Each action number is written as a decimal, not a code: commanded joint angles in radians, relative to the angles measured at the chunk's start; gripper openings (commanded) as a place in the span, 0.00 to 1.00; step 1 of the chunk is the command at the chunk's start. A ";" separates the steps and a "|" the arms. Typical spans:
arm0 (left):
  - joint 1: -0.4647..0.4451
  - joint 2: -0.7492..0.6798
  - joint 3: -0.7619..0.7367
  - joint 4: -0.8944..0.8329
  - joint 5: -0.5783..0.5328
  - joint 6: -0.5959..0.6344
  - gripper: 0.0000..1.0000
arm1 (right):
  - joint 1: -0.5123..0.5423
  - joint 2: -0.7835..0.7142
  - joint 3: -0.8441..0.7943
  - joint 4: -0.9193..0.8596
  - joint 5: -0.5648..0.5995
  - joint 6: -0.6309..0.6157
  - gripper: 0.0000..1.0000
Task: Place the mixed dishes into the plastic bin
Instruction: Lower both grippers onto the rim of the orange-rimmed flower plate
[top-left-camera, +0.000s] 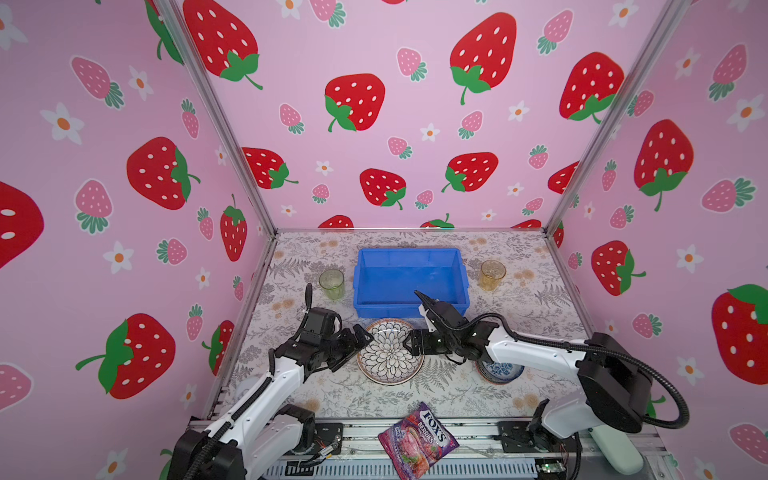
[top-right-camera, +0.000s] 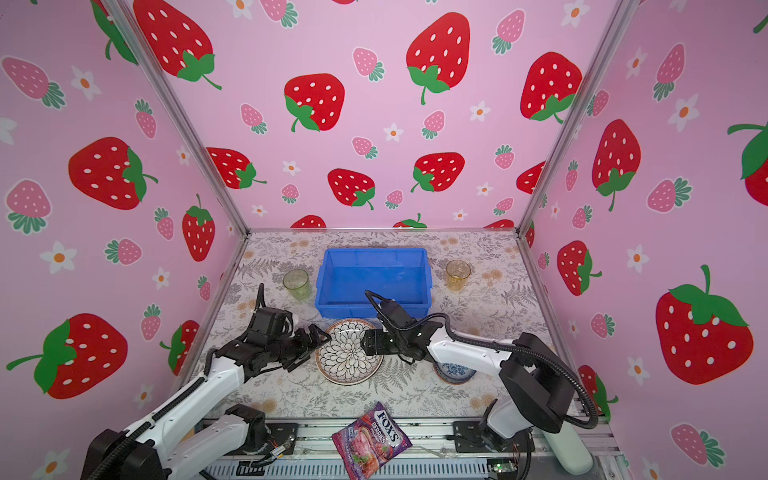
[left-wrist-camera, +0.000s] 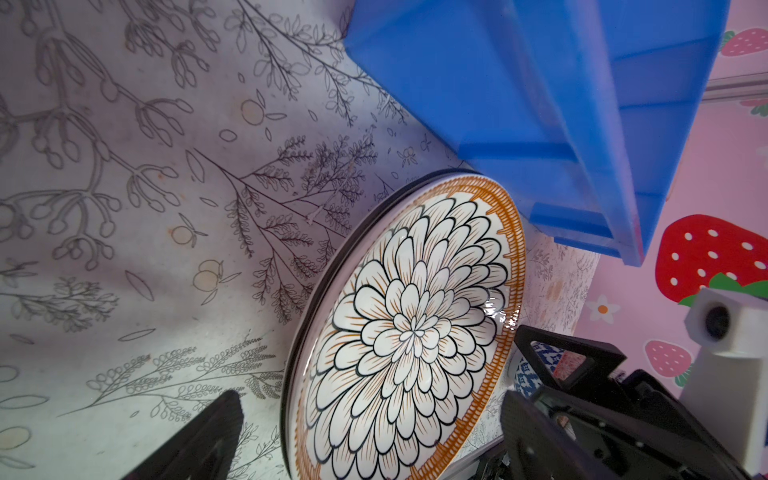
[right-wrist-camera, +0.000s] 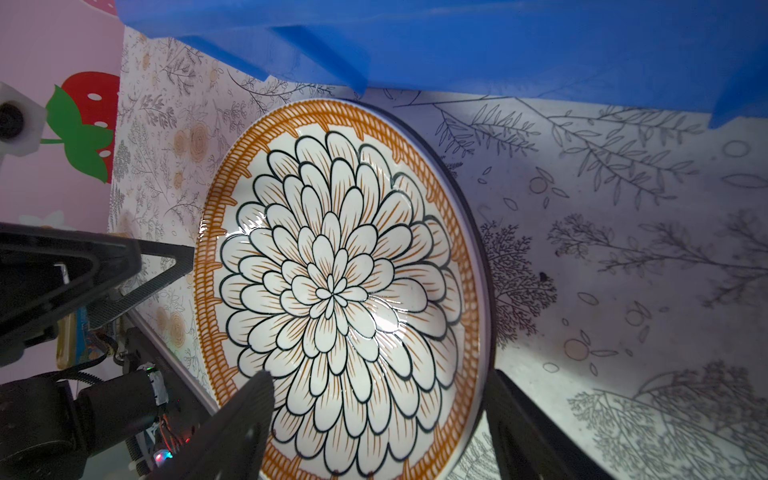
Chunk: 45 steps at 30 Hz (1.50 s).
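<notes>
A round ceramic plate with white petals and an orange rim (top-left-camera: 390, 353) lies on the floral surface (top-left-camera: 457, 395), just near of the bright blue plastic bin (top-left-camera: 399, 311). The left fingers (left-wrist-camera: 199, 440) spread wide at its left edge. The right fingers (right-wrist-camera: 245, 419) spread wide, straddling its right rim. A purple bag (top-left-camera: 417, 440) at the near edge reads "FOX'S BERRIES".

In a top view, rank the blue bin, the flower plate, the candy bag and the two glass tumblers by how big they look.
1. blue bin.
2. flower plate and candy bag look about alike; the bag lies nearer the camera, so no ranking.
3. green tumbler and amber tumbler, alike, smallest.
</notes>
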 joint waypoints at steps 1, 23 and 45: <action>-0.006 0.005 0.013 0.005 -0.005 -0.010 0.99 | 0.010 0.014 0.017 0.001 -0.010 0.032 0.82; -0.012 0.014 0.020 0.002 -0.003 -0.003 0.99 | 0.012 0.038 0.020 0.064 -0.095 0.032 0.79; -0.035 0.009 0.072 -0.043 0.000 0.002 0.88 | 0.011 0.042 -0.014 0.168 -0.172 0.059 0.75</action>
